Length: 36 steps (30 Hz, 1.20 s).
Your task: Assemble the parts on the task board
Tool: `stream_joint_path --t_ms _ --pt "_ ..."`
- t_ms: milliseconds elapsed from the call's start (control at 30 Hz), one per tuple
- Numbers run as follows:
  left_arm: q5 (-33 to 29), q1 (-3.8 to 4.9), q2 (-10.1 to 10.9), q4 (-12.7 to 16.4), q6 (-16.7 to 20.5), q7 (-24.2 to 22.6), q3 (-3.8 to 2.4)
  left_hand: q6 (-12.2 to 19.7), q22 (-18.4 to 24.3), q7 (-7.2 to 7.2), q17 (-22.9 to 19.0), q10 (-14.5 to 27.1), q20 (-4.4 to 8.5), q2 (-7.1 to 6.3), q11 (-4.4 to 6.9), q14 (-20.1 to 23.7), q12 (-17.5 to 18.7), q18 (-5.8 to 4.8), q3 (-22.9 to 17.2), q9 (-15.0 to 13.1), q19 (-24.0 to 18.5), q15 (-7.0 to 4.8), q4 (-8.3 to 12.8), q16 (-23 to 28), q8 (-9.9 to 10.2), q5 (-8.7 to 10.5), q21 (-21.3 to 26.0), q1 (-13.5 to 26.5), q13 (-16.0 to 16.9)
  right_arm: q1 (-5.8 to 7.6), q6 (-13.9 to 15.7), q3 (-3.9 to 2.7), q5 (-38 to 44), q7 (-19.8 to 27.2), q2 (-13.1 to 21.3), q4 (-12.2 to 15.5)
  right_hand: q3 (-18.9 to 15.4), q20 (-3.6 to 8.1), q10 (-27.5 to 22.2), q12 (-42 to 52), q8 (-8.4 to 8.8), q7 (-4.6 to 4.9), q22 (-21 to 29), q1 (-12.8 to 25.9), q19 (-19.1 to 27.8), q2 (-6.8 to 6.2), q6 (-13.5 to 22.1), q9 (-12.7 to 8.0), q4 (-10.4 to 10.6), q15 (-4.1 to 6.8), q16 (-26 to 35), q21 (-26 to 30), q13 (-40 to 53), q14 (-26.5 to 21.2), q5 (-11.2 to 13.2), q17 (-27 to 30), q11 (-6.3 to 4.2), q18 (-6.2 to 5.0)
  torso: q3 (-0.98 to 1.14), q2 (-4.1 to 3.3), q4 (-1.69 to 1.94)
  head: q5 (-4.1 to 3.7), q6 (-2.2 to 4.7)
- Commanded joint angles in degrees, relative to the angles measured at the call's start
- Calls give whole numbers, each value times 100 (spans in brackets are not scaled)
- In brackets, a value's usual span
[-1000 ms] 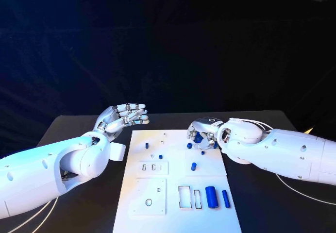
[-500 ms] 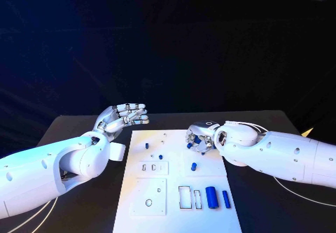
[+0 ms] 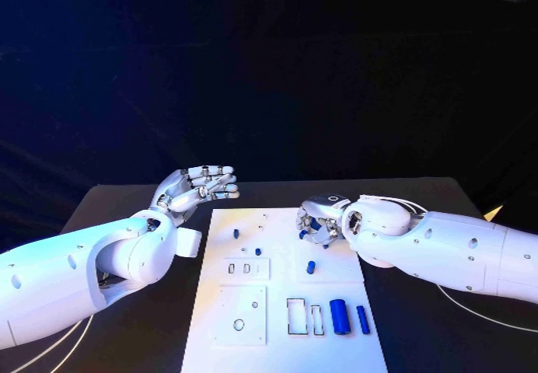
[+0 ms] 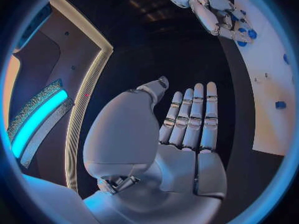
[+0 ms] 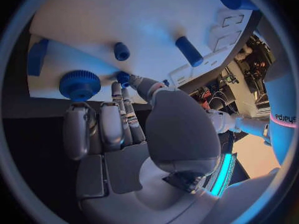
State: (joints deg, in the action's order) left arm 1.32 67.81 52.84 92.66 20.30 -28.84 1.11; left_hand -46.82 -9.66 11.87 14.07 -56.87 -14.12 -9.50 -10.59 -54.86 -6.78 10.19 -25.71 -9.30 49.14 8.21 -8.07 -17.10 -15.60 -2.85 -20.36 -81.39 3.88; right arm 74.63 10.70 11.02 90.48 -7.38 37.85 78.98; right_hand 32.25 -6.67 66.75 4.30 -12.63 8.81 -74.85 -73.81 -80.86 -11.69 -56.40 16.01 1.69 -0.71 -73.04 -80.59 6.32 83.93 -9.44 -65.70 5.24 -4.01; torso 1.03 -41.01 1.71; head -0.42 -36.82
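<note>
1. Task board (image 3: 286, 311) lies white in the middle of the black desk (image 3: 124, 203), with blue parts scattered on it.
2. Our right hand (image 3: 319, 223) sits over the board's far right corner, fingers curled down among the pieces there.
3. In the right wrist view, its fingertips (image 5: 124, 82) pinch a small blue peg (image 5: 123, 77) against the thumb, close above the board, just beside a blue gear (image 5: 79, 84).
4. Another short peg (image 5: 121, 51) and a longer blue cylinder (image 5: 189, 51) stand nearby on the white surface.
5. Our left hand (image 3: 200, 186) hovers off the board's far left corner, fingers straight and side by side, holding nothing and touching nothing.
6. We judge the step to be seating the pinched peg in its place.
7. Risks: the pinch is at the very fingertips, so the peg may tilt and jam at the hole's rim, or slip and roll off.
8. The curled fingers could also nudge the gear or the neighbouring peg, being so close.
9. Nothing steadies the board, so a hard press may shift it.
</note>
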Motion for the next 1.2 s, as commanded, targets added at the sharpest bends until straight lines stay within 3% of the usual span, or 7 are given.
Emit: stream_joint_path --t_ms 33,400,500,767,833,1200 --pt "27 14 -4 12 -112 -7 -6 6 -8 242 5 -19 -9 -10 -38 30 20 7 -1 5 -18 8 -27 2 24 -10 -30 43 -5 -5 -8 1 66 -27 -18 -22 51 2 47 13 -45 -4 -56 -21 -48 64 -41 27 -11 17 -37 -30 8 187 13 -22 -1 87 -4 -8 4 -6 8" --pt "26 31 0 28 -131 31 -6 4 -8 241 13 -24 -11 0 -37 32 26 7 -9 5 -27 8 -24 1 24 -10 -31 39 -3 -6 -233 1 196 -206 -100 -63 201 15 111 -22 -97 -19 -123 -61 -53 10 -63 119 -72 27 -87 -69 18 170 235 -12 -16 94 0 -19 0 6 -1" --pt "23 41 4 28 -120 72 -6 20 -6 261 26 -9 -19 17 -51 60 52 2 -19 10 -59 19 -31 11 37 -9 -28 54 -5 -6 -213 2 225 -246 -122 -77 226 2 69 -49 -106 -10 -109 13 -23 -63 -40 164 -43 11 -92 -53 17 152 486 20 0 87 -3 -19 -2 15 -4" --pt "20 52 6 31 -125 109 -6 28 -5 268 30 -2 -23 20 -58 75 63 1 -20 12 -74 25 -33 17 42 -9 -26 61 -5 -6 -141 2 252 -304 -170 -101 225 -2 49 -56 -104 -7 -100 38 -12 -87 -26 174 -31 8 -92 -45 17 147 525 32 7 85 -4 -14 11 18 -22" --pt "20 53 6 31 -126 112 -6 28 -5 268 30 -2 -23 20 -58 75 63 1 -20 12 -74 25 -33 17 42 -9 -26 61 -5 -6 -69 2 254 -306 -181 -102 235 -4 50 -53 -110 -8 -112 41 -18 -77 -33 181 -24 7 -90 -51 18 144 524 38 5 87 -2 -14 7 24 -19" --pt "4 56 1 35 -131 118 -6 55 -6 292 49 24 -32 27 -77 94 97 1 -20 19 -100 37 -40 22 61 -9 -29 81 -6 -6 1131 1 147 -317 -197 -37 405 73 407 47 -382 -123 -430 -47 -199 117 -339 450 -62 106 -243 -248 115 178 125 -69 -119 147 -9 -17 11 26 30"
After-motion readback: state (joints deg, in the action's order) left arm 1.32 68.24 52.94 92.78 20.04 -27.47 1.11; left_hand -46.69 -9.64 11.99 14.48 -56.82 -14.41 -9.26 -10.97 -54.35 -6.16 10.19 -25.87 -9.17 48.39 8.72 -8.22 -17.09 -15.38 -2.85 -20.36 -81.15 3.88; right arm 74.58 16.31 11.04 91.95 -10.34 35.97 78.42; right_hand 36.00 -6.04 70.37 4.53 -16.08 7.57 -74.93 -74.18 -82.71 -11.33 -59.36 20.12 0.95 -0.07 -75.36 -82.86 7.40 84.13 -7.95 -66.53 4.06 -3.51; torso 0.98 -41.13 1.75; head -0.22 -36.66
